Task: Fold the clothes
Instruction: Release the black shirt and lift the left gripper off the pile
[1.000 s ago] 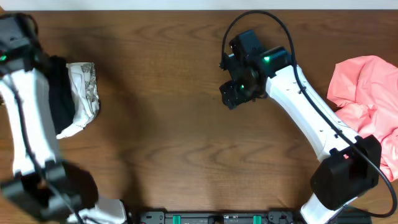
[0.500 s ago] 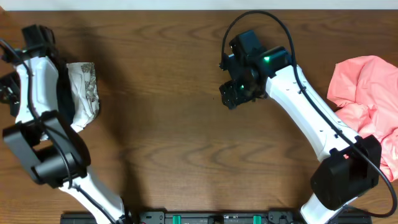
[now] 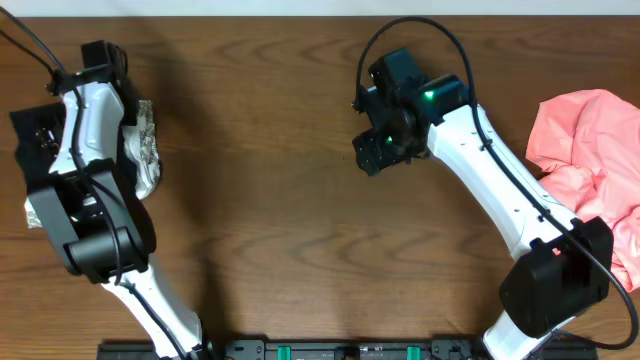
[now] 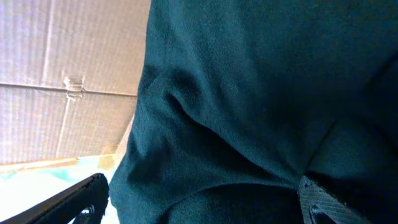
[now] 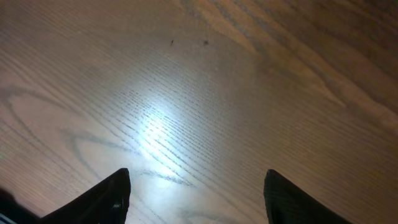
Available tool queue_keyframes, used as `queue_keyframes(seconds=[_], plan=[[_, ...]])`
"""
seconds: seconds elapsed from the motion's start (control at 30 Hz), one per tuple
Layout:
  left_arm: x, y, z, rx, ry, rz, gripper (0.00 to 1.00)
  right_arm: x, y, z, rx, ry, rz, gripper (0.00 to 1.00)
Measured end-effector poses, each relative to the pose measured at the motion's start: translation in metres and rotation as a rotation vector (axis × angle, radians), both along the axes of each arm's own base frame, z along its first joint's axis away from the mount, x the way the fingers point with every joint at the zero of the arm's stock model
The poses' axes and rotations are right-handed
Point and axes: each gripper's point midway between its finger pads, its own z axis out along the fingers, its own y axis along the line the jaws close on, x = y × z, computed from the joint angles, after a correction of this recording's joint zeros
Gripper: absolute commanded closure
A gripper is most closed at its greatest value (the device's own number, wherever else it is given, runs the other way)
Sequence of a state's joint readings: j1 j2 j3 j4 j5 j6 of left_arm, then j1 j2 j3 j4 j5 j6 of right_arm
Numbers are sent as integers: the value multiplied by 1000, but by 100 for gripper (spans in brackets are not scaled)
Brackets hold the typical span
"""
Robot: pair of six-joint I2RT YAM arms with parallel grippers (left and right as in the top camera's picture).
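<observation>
Black T-shirt (image 4: 249,93) close before left tool (image 4: 202,196), spread wide; cardboard box (image 4: 62,81) beside; right tool (image 5: 196,193) parted over table (image 5: 186,93).

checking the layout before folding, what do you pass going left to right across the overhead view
white-grey patterned garment → right gripper → salmon-pink garment; the left arm lies over the patterned garment, so it is left out of the order

Creased dark garment (image 4: 249,93) filling the frame, cardboard panel (image 4: 62,74) at left, left tool (image 4: 205,199) spread wide at bottom corners
</observation>
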State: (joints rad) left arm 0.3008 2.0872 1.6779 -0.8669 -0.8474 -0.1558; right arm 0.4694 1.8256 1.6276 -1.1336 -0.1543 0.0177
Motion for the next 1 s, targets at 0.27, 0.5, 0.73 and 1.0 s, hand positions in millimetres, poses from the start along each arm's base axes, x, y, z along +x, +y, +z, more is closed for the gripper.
queue_keyframes(seconds=[0.27, 0.5, 0.73, 1.0], plan=[[-4, 6, 45, -17, -151, 15, 2, 0, 1, 0, 3, 0, 1, 33], [27, -25, 103, -401, -582, -139, 2, 0, 1, 0, 3, 1, 1, 33], [59, -26, 101, -860, -917, -221, 2, -1, 0, 0, 2, 5, 1, 33], [73, 1, 41, -1206, -1056, -206, 2, -2, 0, 0, 0, 8, 1, 33]])
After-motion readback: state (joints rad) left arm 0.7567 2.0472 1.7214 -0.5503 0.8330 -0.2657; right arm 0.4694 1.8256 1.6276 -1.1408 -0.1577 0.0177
